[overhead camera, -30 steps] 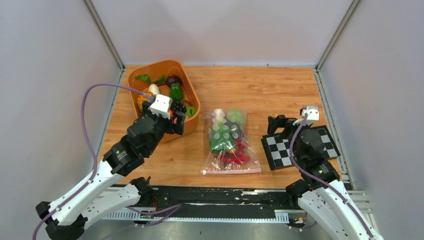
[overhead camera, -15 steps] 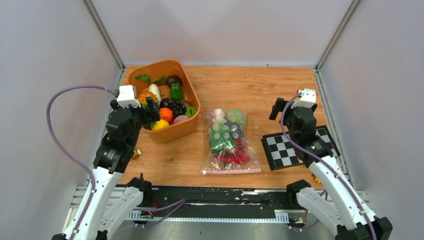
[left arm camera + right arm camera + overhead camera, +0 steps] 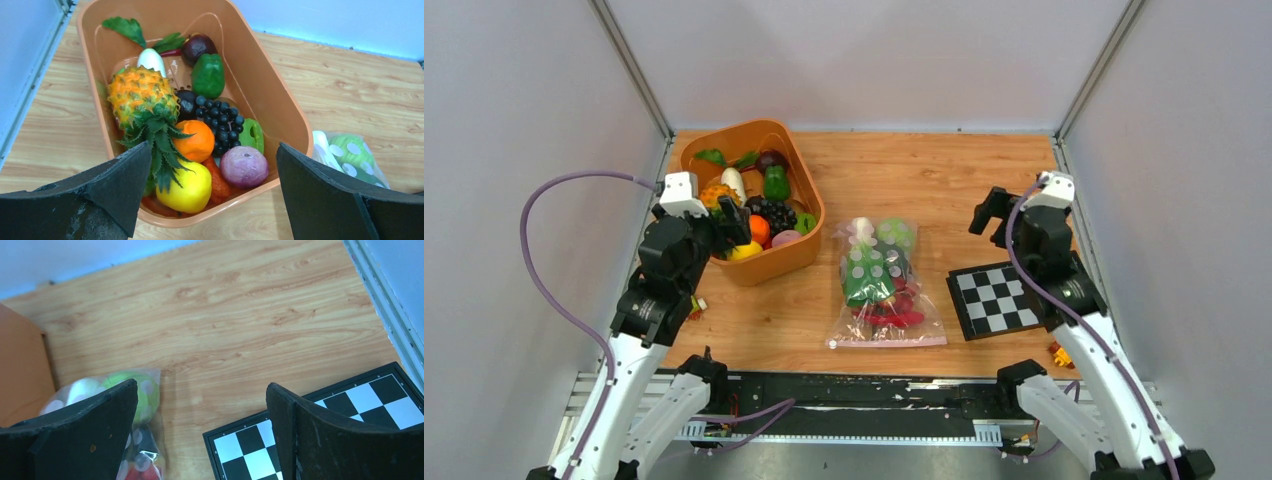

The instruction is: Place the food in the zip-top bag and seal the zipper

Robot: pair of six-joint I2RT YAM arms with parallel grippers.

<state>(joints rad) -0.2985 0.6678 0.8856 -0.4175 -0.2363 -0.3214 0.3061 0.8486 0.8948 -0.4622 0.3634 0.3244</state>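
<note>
**A:** Where is the zip-top bag (image 3: 886,285)?

**B:** In the middle of the top view, lying flat on the worktop (image 3: 924,180). The orange tub (image 3: 774,262) is just to its left and the checkered board (image 3: 994,300) just to its right.

**A:** And the food?

**B:** It's inside the bag. There's green bok choy (image 3: 867,280) in the centre, a pale green cabbage (image 3: 894,234) at the upper end and red pieces (image 3: 899,312) toward the lower end. The zipper (image 3: 889,343) is the pinkish strip along the bag's lower edge. I can't tell whether it is pressed shut.

**A:** What about the left fingers (image 3: 117,190)?

**B:** They are spread wide and hold nothing. From the top they hang at the tub's lower left rim. The left wrist view shows the tub between them, with a toy pineapple (image 3: 142,97), black grapes (image 3: 220,120), a green pepper (image 3: 208,75), a red onion (image 3: 244,166) and a lemon (image 3: 187,187).

**A:** And the right fingers (image 3: 90,425)?

**B:** Those are wide apart too, and empty. They sit at the upper right of the top view, over bare wood above the board. Their own view has the bag's end at lower left and the board's corner at lower right.
</note>
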